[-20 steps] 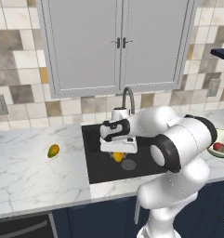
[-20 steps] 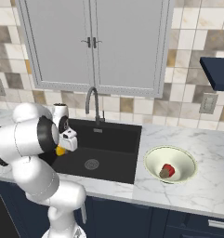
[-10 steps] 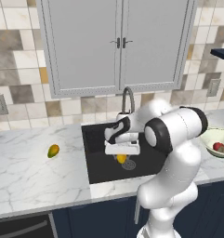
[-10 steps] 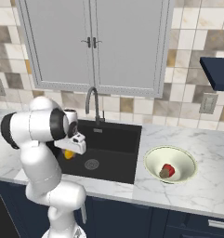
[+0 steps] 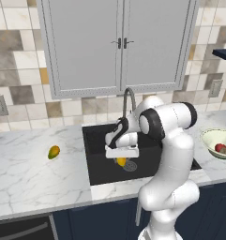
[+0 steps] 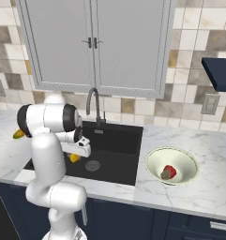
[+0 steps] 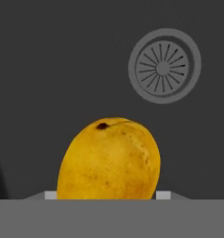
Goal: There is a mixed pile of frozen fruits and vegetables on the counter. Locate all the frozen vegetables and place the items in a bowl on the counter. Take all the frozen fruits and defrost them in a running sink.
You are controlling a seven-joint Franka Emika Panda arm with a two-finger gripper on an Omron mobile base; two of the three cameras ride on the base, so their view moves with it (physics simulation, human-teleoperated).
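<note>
My fingers (image 5: 121, 159) grip a yellow-orange mango (image 7: 108, 160) over the sink (image 6: 115, 140); the drain (image 7: 163, 69) lies just beyond it.

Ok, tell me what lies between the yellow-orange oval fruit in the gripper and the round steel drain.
Nothing: in the hand view, bare black sink floor separates the yellow-orange oval fruit from the round steel drain. The left base view agrees.
</note>
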